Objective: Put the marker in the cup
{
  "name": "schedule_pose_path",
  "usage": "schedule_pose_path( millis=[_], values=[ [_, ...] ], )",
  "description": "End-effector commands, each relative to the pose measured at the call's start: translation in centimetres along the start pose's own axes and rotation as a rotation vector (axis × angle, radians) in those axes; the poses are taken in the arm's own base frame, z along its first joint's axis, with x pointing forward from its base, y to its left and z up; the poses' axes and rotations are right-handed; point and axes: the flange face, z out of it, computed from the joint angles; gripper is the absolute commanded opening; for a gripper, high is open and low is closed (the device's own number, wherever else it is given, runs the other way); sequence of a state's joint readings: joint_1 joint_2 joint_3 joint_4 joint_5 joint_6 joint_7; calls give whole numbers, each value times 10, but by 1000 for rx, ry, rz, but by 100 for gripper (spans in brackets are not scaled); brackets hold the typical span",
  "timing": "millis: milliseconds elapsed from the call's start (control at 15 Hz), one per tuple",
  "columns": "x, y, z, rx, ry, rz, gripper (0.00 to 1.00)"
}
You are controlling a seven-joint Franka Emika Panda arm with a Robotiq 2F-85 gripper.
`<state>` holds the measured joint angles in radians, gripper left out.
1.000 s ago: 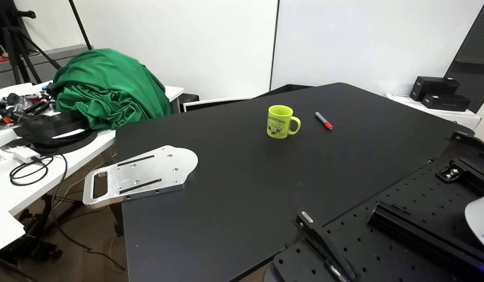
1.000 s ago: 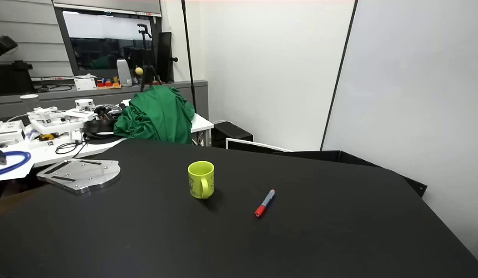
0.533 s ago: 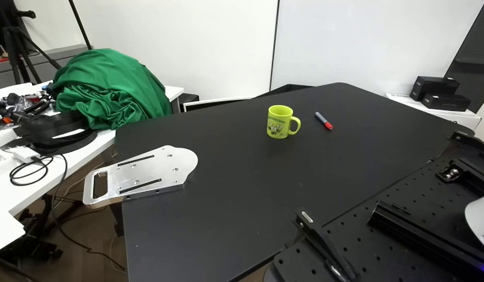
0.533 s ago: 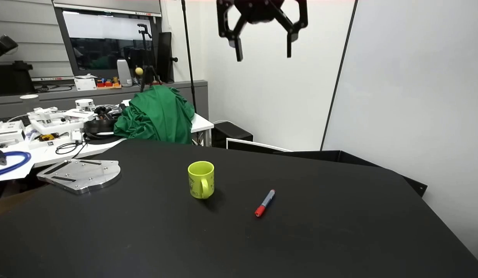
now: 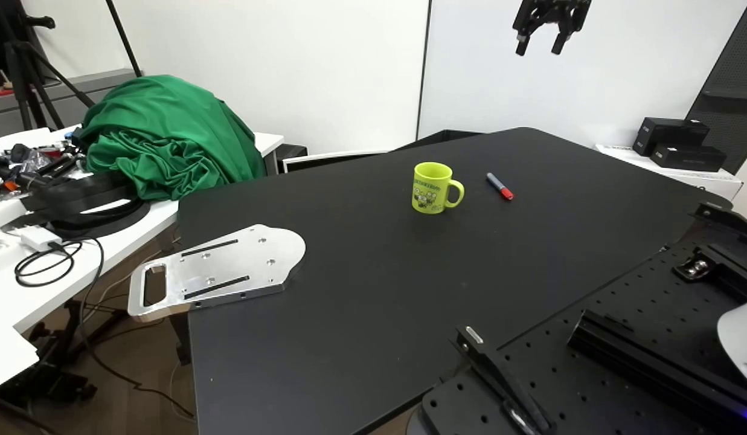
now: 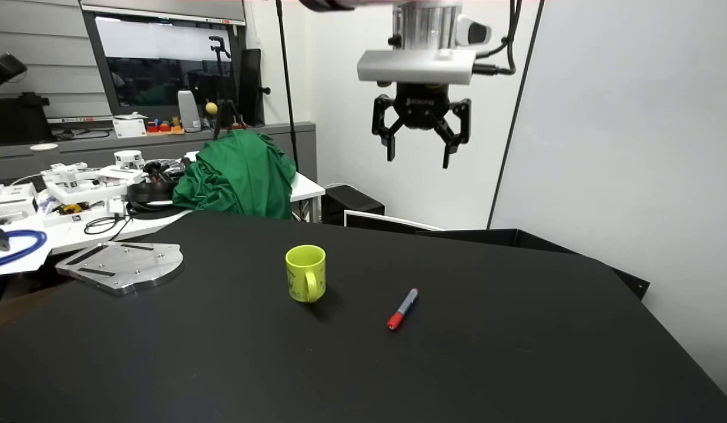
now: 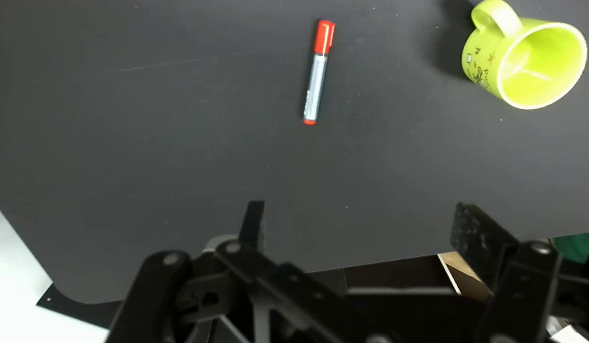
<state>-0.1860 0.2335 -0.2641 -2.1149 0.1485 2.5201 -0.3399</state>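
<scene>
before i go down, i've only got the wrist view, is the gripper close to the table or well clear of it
Observer: Well clear. In both exterior views the gripper hangs high above the table, touching nothing.
Operator: ok, the cup looks tipped from here, is it standing up
Observer: Yes, both exterior views show it upright on its base.
Operator: anything else on there that my picture cuts off
Observer: Yes, a metal plate lies on the far side of the cup from the marker.
</scene>
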Motion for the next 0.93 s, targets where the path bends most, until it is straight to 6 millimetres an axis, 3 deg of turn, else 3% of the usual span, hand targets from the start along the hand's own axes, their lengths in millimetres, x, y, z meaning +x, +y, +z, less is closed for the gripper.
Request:
schedule_pose_path(
  millis=[0,600,867],
  values=[
    [20,3,56,46,-31,60,100],
    [-33,6,194,-65,-41,69,100],
    [-51,-7,240,-90,-89,85,100]
  ],
)
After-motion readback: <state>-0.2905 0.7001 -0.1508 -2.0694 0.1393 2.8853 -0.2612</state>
